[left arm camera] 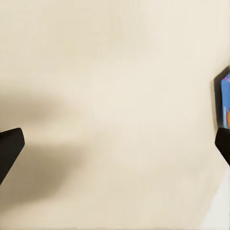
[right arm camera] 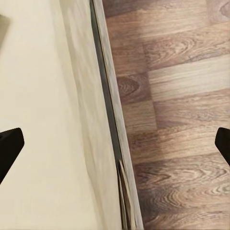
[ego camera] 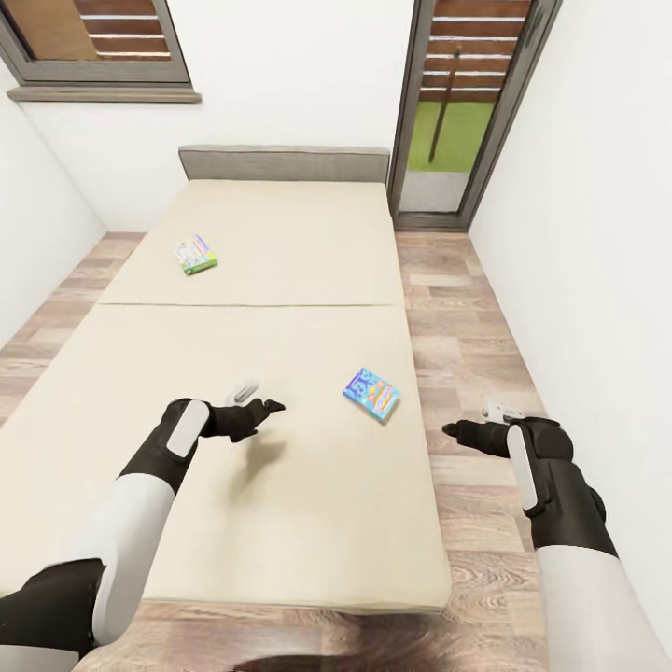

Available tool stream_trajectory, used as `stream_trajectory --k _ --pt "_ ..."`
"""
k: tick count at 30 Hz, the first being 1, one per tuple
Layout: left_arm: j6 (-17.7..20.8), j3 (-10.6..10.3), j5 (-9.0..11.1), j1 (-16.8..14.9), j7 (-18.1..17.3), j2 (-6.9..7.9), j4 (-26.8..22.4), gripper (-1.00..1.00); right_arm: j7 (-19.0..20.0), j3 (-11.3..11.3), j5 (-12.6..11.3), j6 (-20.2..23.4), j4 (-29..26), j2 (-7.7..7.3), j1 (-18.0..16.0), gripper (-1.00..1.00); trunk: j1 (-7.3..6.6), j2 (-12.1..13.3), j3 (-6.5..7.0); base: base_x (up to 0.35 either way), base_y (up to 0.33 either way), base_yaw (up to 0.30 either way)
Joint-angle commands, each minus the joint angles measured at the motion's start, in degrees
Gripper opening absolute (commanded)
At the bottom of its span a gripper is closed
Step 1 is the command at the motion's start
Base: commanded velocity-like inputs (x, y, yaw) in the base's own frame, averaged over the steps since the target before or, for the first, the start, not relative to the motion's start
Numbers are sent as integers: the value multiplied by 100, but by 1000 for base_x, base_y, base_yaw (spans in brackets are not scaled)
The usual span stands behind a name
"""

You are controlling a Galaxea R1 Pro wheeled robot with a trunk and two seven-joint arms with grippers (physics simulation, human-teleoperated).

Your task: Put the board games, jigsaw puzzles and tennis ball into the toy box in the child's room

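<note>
Lying flat on the cream bed (ego camera: 280,280): blue game (ego camera: 371,393) near the right edge at the near half, green-edged game (ego camera: 195,254) farther off toward the left, well apart. Hovering over the bed just left of the blue game, left gripper (ego camera: 264,411), fingers spread wide, empty; blue box edge (left arm camera: 225,100) seen beside one fingertip. Hanging over the plank floor (ego camera: 467,327) beside the bed's side, right gripper (ego camera: 457,431), likewise spread and empty. White walls around; grey headboard (ego camera: 285,162), window (ego camera: 93,47), glass door (ego camera: 467,103) beyond.
</note>
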Motion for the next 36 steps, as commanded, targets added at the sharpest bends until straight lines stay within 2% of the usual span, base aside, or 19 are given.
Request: stream_trajectory --k 1,11,15,20,23,28,29,31,36 --pt "71 21 6 0 -21 2 -13 100 5 -9 -22 24 -8 -1 -3 100 0 -2 -13 0 0 0" --pt "116 50 -28 -6 -32 6 -19 100 5 -20 -27 24 -148 -11 0 100 0 -2 -107 0 0 0" --pt "57 57 -45 -117 0 -3 10 100 5 -23 -25 24 -284 -14 3 100 0 -2 -144 0 0 0" --pt "-3 43 -58 -464 20 -22 128 100 5 -30 -23 24 -407 -20 24 100 0 -2 -191 0 0 0" --pt "-14 35 -65 -560 23 -32 197 100 5 -31 -21 24 -437 -20 33 100 0 -2 -219 0 0 0" --pt "-91 17 -83 -1019 29 -48 630 100 5 -34 -18 24 -631 -17 68 100 0 -2 -266 0 0 0" --pt "-91 17 -83 -1019 29 -48 630 100 5 -34 -18 24 -631 -17 68 100 0 -2 -276 0 0 0" --pt "-216 22 -83 -1236 31 -34 921 100 5 -34 -20 24 -759 -18 98 100 0 -2 -294 0 0 0" --pt "-460 32 -82 -1472 32 -17 1324 100 5 -39 -21 24 -976 -20 149 100 0 -2 -341 0 0 0"
